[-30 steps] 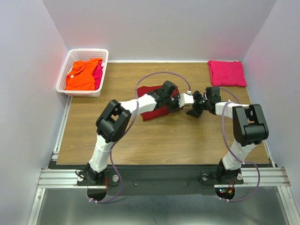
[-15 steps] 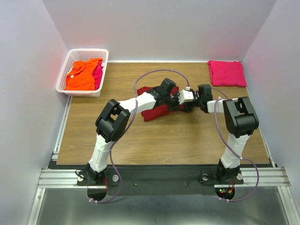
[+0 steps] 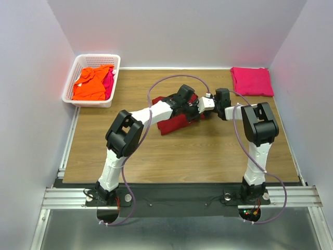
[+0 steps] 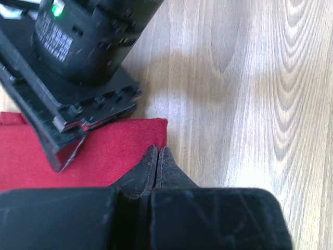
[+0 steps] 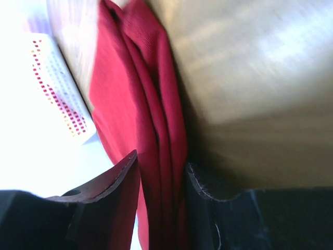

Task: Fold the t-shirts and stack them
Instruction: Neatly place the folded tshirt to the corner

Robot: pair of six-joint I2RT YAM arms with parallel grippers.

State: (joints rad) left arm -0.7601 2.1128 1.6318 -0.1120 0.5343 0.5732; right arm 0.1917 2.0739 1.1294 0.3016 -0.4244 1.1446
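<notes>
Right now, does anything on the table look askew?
The dark red shirt lies slanted to the table edges mid-table, its folded layers bunched unevenly, unlike the pink shirt squared in the far right corner.

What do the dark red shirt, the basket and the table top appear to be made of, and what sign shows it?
The dark red shirt looks like soft matte knit cloth, perhaps cotton: fine ribbed texture, limp folds. The basket seems white plastic: rigid moulded lattice walls. The table top is wood or wood-look laminate, smooth with a soft sheen: grain lines and reflected light.
</notes>
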